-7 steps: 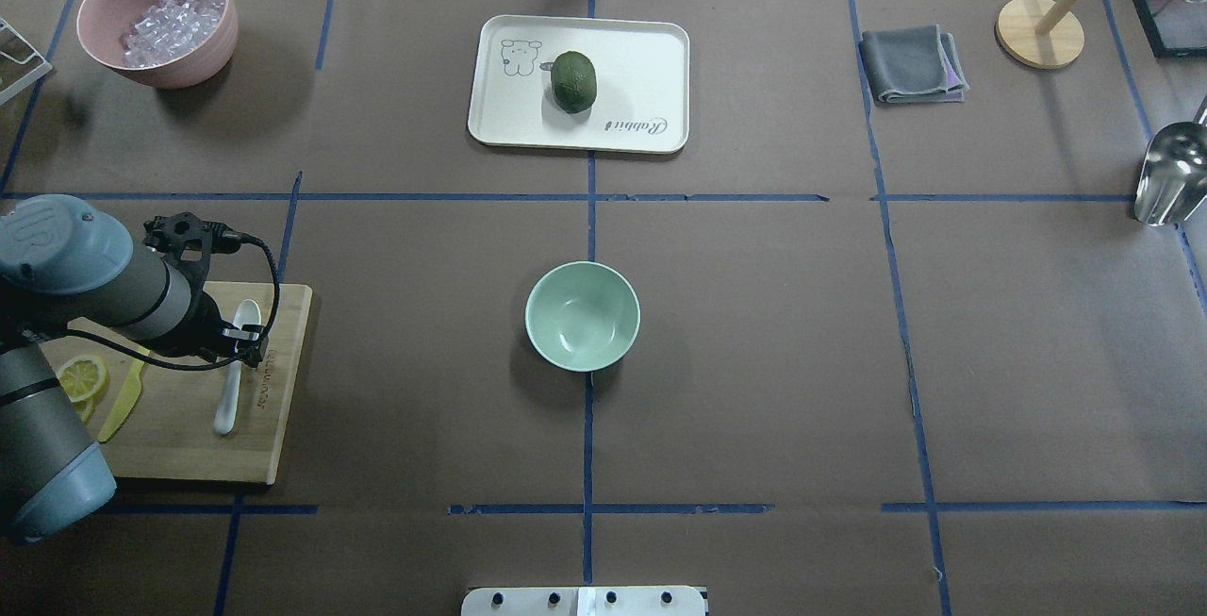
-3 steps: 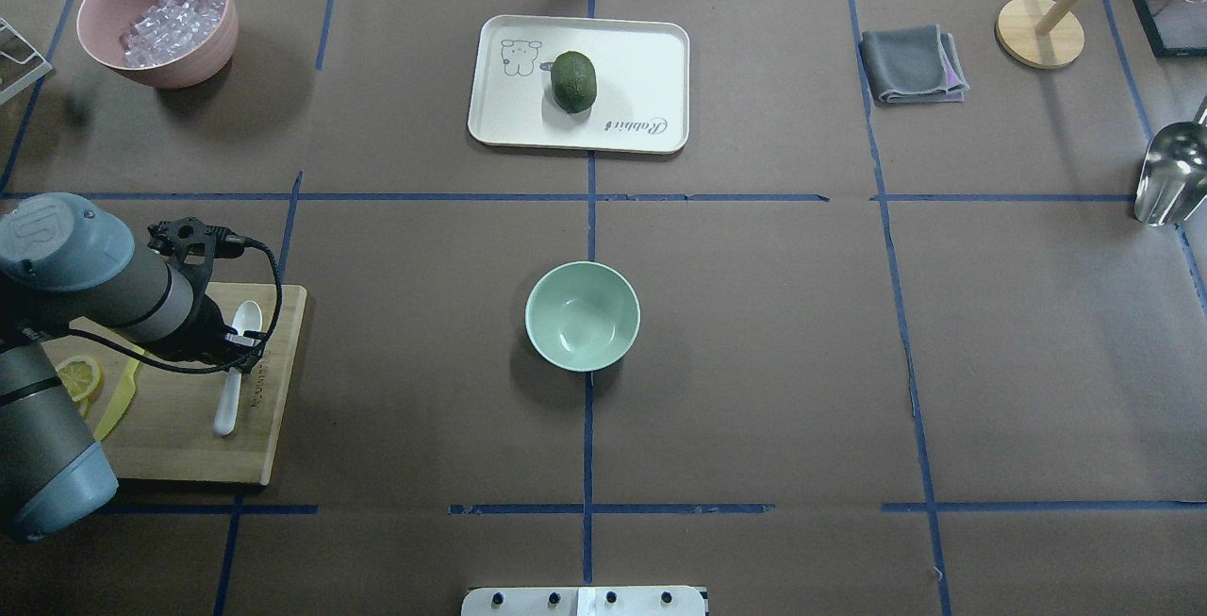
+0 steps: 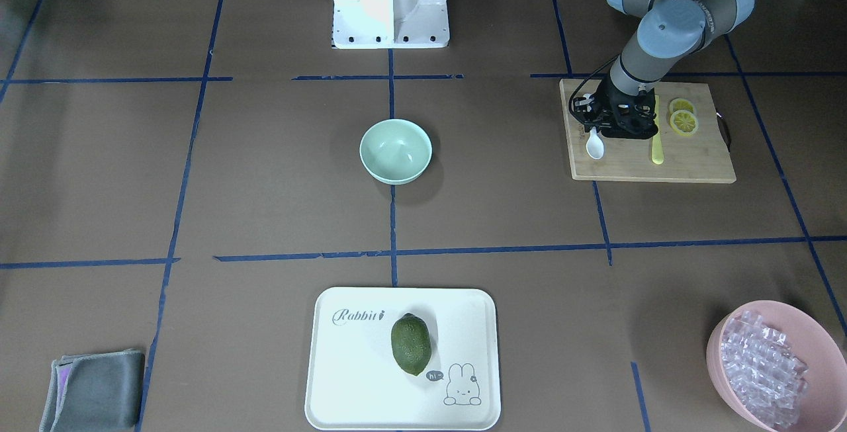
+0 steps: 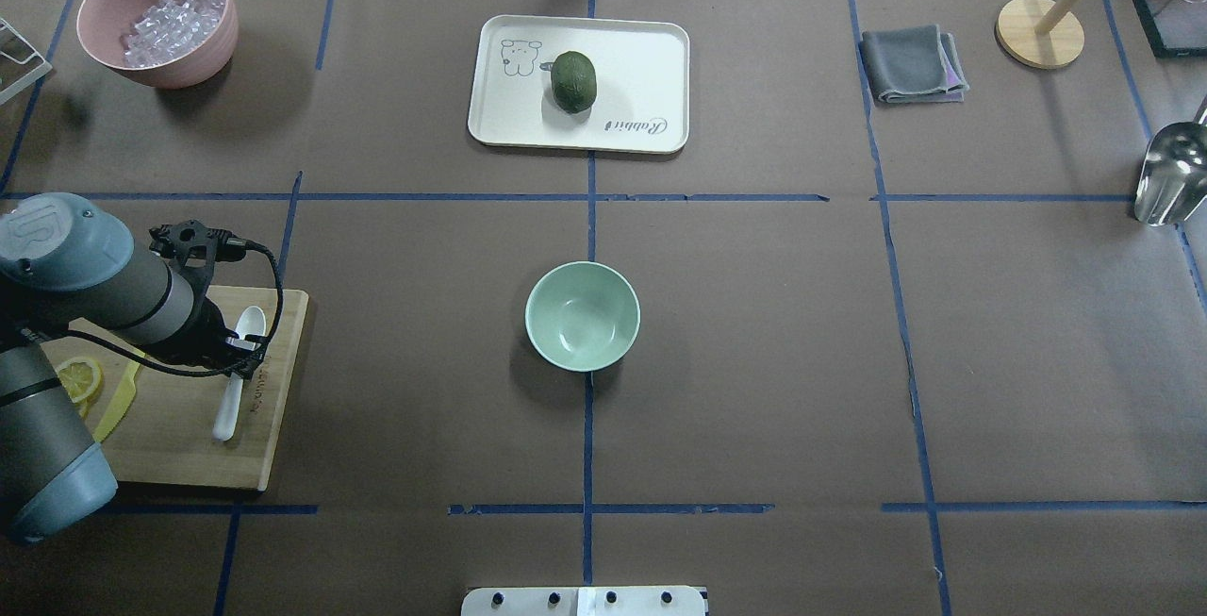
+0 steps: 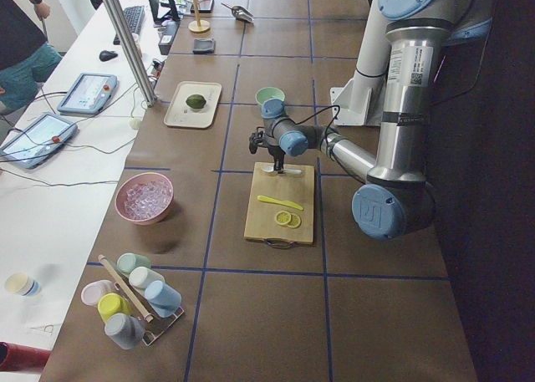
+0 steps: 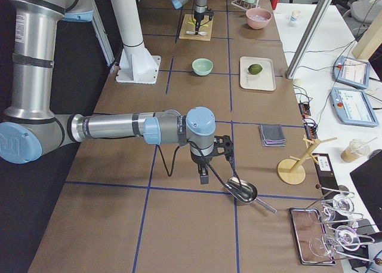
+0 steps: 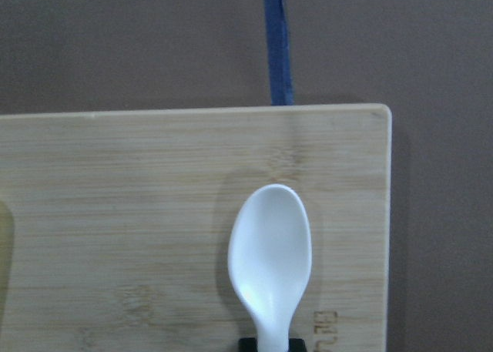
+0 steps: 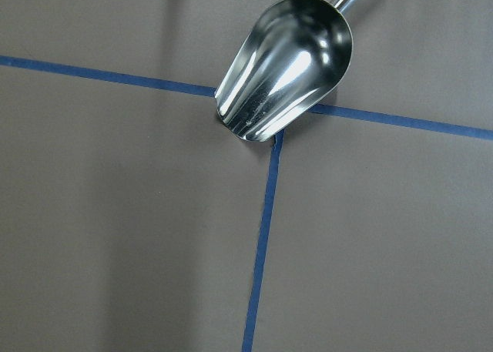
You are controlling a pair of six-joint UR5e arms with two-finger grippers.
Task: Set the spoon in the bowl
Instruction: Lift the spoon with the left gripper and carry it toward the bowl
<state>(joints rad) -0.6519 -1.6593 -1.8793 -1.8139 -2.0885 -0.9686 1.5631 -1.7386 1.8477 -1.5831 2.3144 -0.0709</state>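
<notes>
The spoon [image 4: 230, 401] is seen lying on the wooden board [image 4: 179, 446] at the left side of the table [image 4: 754, 361]. Its round end is pointed away from the robot. The left gripper [image 4: 243, 358] is held low over the spoon's handle, just behind the round end. In the left wrist view its dark tips are seen tight against both sides of the thin neck, so the spoon looks pinched between them. The spoon looks to be flat on the board. A yellow knife [image 3: 656, 147] and some lemon slices [image 3: 683, 121] are also found on the board, beside the gripper. The bowl [image 4: 582, 316] is placed in the middle of the table, well apart from the spoon. Farther back, a white tray [image 4: 641, 59] with a dark green fruit [image 4: 573, 81] on it can be seen. A pink bowl [image 4: 193, 64] with clear ice pieces [image 4: 170, 17] is set in the far left corner. The right gripper [image 6: 204, 177] is held over the right end of the table, near a shiny metal scoop [image 8: 285, 67]. It cannot be told whether its fingers are apart or together.
</notes>
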